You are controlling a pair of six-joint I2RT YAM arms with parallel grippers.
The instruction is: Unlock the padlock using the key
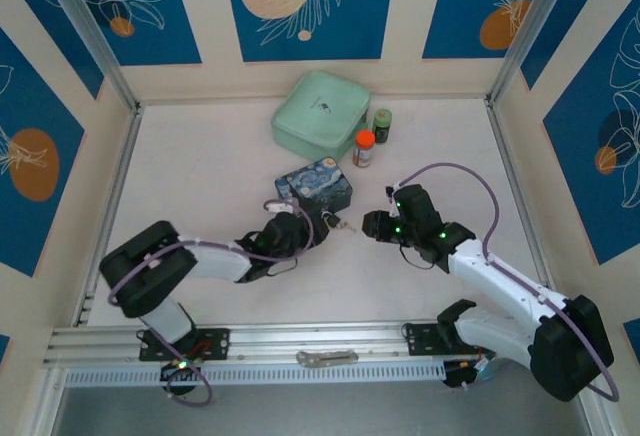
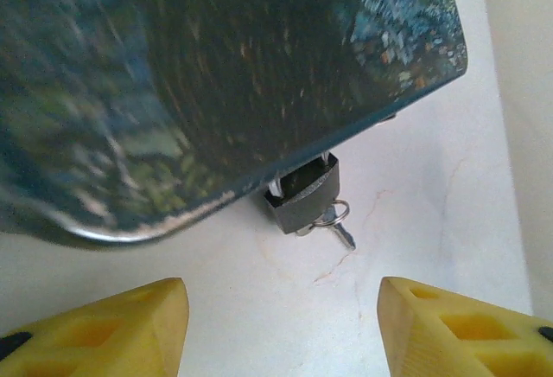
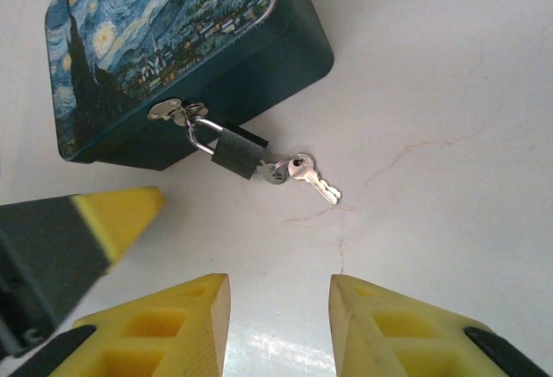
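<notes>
The small dark padlock [image 3: 238,152] hangs by its silvery shackle from the hasp of the painted blue tin [image 3: 173,57] and rests on the white table. One key sits in its bottom end. A ring links it to a second silvery key [image 3: 315,178] that lies flat on the table. My right gripper [image 3: 278,308] is open, a short way in front of the keys, touching nothing. My left gripper [image 2: 281,325] is open too, facing the padlock [image 2: 304,194] and key [image 2: 339,226] from the other side. From above, the padlock [image 1: 330,221] lies between both grippers.
Behind the tin [image 1: 315,184] lie a mint-green case [image 1: 320,111], an orange-capped bottle [image 1: 363,148] and a dark green bottle [image 1: 382,124]. A flat silver metal piece [image 1: 325,358] rests on the near rail. One yellow finger of the left gripper [image 3: 86,230] reaches into the right wrist view.
</notes>
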